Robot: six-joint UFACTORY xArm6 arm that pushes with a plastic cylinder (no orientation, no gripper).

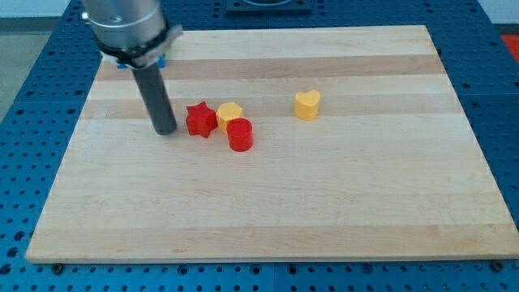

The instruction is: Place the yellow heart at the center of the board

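Note:
The yellow heart (307,105) lies on the wooden board (268,211), right of the middle and toward the view's top. My tip (166,130) rests on the board well to the heart's left, just left of a red star (200,120). A yellow block (229,114) touches the star's right side, its shape unclear. A red cylinder (240,135) sits just below the yellow block. My tip is a small gap away from the red star.
The arm's grey body (126,24) hangs over the board's top left corner. A blue block (160,59) peeks out from behind the arm there. A blue perforated table (32,97) surrounds the board.

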